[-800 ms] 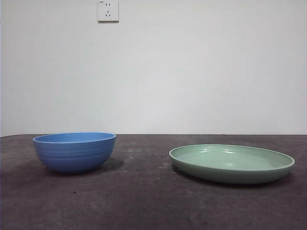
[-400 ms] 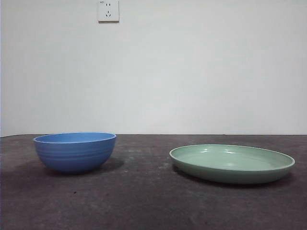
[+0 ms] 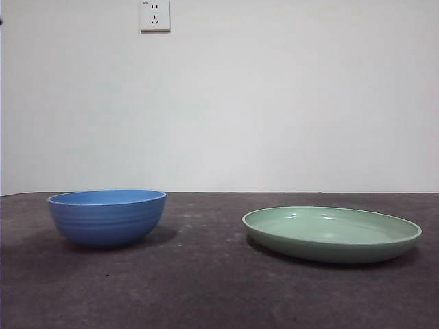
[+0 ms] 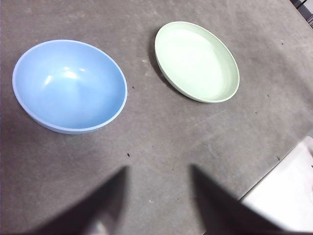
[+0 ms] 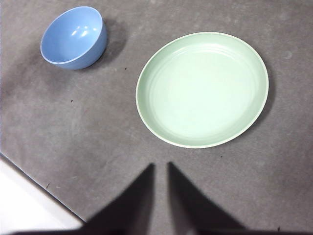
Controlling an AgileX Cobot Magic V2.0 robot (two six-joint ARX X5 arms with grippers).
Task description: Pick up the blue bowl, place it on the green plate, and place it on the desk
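Blue, glossy, faintly ridged: the blue bowl (image 3: 107,217) stands upright and empty on the dark grey worktop (image 3: 206,288), well apart from the green plate (image 3: 331,234), which also lies bare. Neither is touched. Left gripper (image 4: 159,196) hangs above the worktop with its jaws partly open and nothing between them; the bowl lies ahead of the jaws and off to one side, the plate ahead to the other side and farther off. Right gripper (image 5: 160,186) hovers with its jaws narrow, only a thin gap between them, holding nothing; the plate sits just ahead of the tips, the bowl well beyond. Judged step: the very start, with the pick-up of the bowl not yet begun. The left gripper looks better placed for it; the next move likely calls for swinging over the bowl's rim, one jaw inside the wall and one outside, then closing. Room: bare worktop all round both dishes, and a clear lane between them. The worktop's edge shows near both grippers, pale floor beyond.
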